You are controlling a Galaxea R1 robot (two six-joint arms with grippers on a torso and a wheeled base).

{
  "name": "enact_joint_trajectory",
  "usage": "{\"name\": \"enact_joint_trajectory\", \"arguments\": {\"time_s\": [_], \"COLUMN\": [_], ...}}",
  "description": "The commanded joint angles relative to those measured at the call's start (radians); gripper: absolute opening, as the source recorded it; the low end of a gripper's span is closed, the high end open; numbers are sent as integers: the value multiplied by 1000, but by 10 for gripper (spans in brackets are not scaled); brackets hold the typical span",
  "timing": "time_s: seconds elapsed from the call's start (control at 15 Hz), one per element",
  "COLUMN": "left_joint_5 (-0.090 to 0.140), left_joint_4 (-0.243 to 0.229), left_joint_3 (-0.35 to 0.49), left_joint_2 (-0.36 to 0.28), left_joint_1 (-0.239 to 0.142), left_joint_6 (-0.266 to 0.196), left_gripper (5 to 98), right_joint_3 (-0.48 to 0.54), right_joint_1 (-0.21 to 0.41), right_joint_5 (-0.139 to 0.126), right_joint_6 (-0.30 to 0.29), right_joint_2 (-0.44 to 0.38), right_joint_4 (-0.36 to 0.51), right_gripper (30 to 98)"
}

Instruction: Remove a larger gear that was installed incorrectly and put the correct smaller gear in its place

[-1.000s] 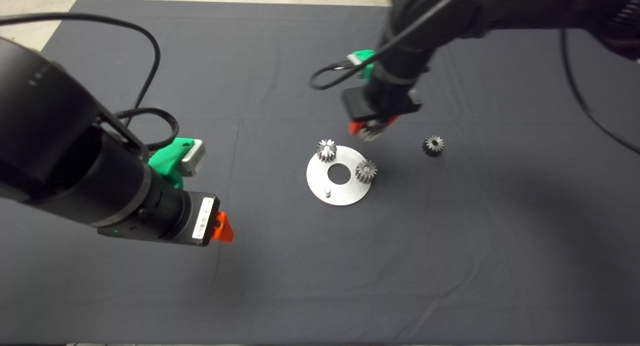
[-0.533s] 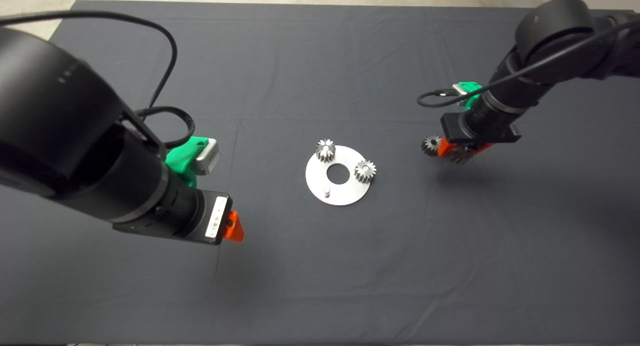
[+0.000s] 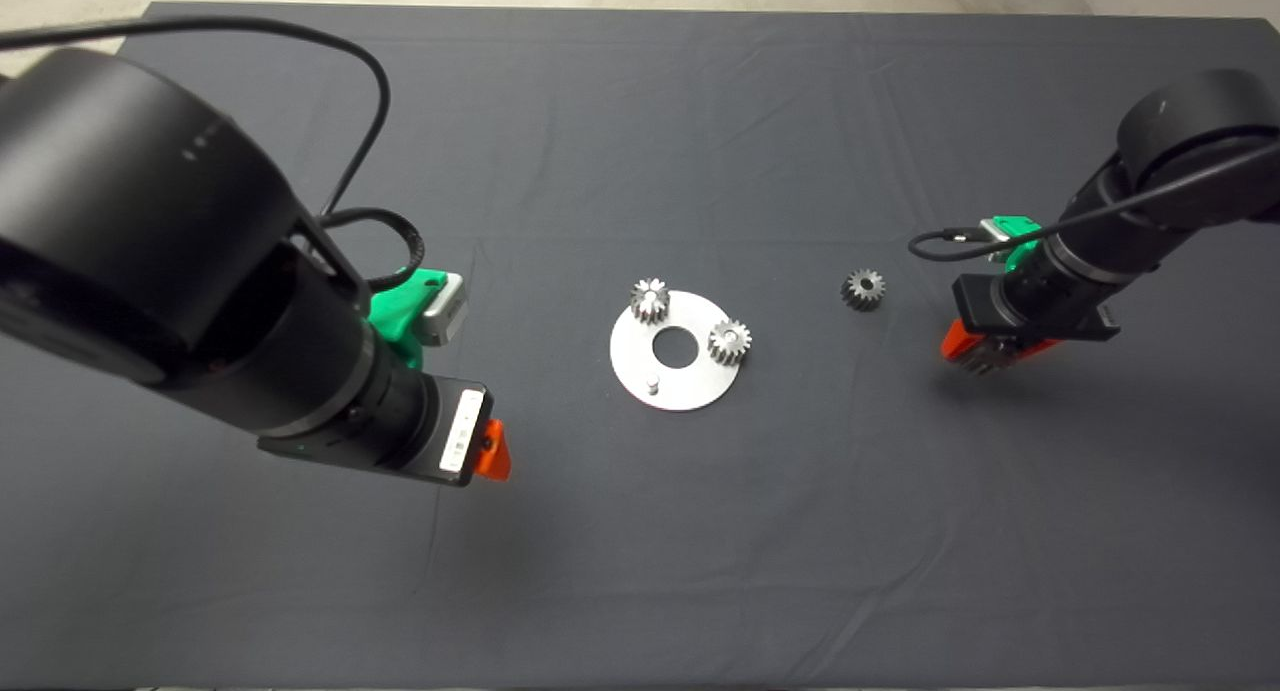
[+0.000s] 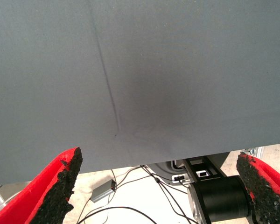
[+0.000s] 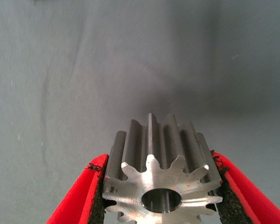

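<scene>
Your right gripper (image 3: 985,354) clamps the larger gear (image 5: 162,179), toothed steel, over open mat (image 3: 700,121) right of the round metal plate (image 3: 690,383); your left gripper (image 4: 158,186), fingers apart, hangs left of it.

A robotics lab: a dark mat (image 3: 640,571) on a table, loose cables (image 4: 130,212) on the floor.

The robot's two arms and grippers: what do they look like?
Both arms are thick black cylinders with black cables looping beside them. Left gripper: green body, red fingers with rough black pads, white barcode label. Right gripper: same green and red.
</scene>
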Motion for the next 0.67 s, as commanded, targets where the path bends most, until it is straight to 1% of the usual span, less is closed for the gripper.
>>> {"name": "enact_joint_trajectory", "arguments": {"time_s": [0.0, 0.2, 0.4, 0.53, 0.6], "left_joint_5": [95, 95, 95, 95, 95], "left_joint_4": [3, 3, 3, 3, 3], "left_joint_3": [0, 0, -1, -1, 0], "left_joint_2": [5, 5, 5, 5, 5], "left_joint_1": [-17, -17, -17, -17, -17], "left_joint_6": [-5, -5, -5, -4, -4], "left_gripper": [841, 841, 841, 841, 841], "right_joint_3": [21, 21, 21, 21, 19], "right_joint_1": [-2, -2, -2, -2, 0], "right_joint_5": [-88, -88, -88, -88, -87], "right_joint_6": [-4, -3, -3, -1, -1], "right_joint_2": [-15, -7, 1, 7, 19], "right_joint_4": [3, 4, 3, 3, 3], "right_gripper": [505, 514, 536, 579, 581]}}
